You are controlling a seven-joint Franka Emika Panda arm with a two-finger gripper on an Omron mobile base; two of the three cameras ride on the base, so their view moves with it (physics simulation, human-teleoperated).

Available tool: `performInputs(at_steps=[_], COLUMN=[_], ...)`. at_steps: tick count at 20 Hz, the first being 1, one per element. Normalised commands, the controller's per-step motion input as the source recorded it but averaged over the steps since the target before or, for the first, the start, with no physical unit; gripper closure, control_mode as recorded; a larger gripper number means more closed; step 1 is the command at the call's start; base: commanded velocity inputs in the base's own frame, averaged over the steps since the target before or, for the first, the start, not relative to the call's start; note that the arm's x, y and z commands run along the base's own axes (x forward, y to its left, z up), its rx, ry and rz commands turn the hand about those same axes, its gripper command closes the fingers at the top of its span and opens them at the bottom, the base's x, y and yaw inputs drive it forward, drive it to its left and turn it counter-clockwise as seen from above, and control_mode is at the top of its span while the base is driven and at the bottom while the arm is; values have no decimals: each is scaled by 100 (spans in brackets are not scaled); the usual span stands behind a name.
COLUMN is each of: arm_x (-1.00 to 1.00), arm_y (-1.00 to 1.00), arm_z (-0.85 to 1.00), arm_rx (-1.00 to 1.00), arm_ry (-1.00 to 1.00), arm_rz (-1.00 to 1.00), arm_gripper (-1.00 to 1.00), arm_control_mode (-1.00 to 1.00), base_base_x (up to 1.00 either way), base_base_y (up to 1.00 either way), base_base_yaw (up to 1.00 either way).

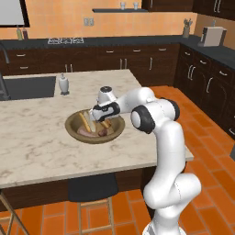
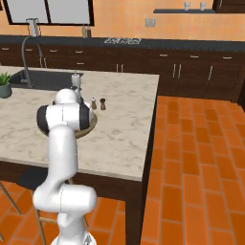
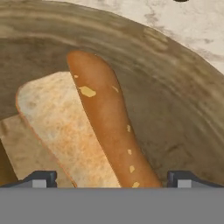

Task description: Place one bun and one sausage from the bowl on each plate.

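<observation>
Gripper [image 3: 112, 179]: held wide apart, nothing gripped, lowered into the bowl [image 1: 117, 130] on the marble counter [image 1: 36, 147]. Bun [image 3: 109, 131]: found lying inside the bowl between the fingertips [image 3: 41, 178]. Sausage [image 1: 84, 131]: seen alongside.

- You have a brown wooden bowl [image 3: 183, 109] with streaked grain, darker toward its floor.
- Your bun [image 3: 109, 127] is golden-brown with small yellow flecks; its cut face, at 9 o'clock of the crust, is pale tan mottled orange.
- The counter [image 1: 41, 147] is cream marble with grey veining.
- Your floor tiles [image 2: 201, 158] are orange.
- The cabinets [image 2: 191, 76] are dark brown.
</observation>
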Motion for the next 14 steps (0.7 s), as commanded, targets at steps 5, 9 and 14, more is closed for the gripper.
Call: performInputs(at_steps=[5,9,14], arm_x=[0,0,-4], arm_y=[0,0,0], arm_z=[0,0,5], arm_rx=[0,0,0], arm_ry=[0,0,-1], arm_rz=[0,0,0], arm_gripper=[100,100,100], arm_control_mode=[-100,-100,-100], base_base_x=[0,0,0], base_base_y=[0,0,0], base_base_yaw=[0,0,0])
